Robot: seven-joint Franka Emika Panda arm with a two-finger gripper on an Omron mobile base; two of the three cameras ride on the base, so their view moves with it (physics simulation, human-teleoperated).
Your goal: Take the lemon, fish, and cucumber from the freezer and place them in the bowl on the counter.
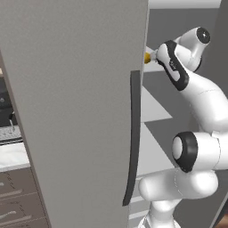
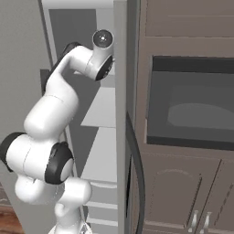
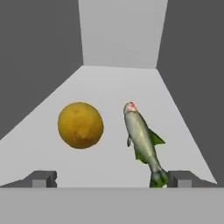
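In the hand view, the yellow-orange lemon [image 3: 81,125] lies on a pale freezer shelf [image 3: 118,85]. The silvery fish [image 3: 142,140] lies just to its right, with its tail near the right fingertip [image 3: 181,178]. My gripper [image 3: 111,179] is open and empty, a short way in front of both. From the left base view, the arm reaches into the freezer past the edge of its open grey door [image 1: 75,111], and a sliver of the lemon [image 1: 146,57] shows there. The cucumber and the bowl are out of view.
The door's long dark handle [image 1: 133,138] hangs close to the arm's elbow. The marble counter [image 1: 13,153] with drawers [image 1: 15,196] lies left of the door. A brown cabinet with a built-in oven [image 2: 189,105] stands right of the freezer. Dark grey walls close in the shelf.
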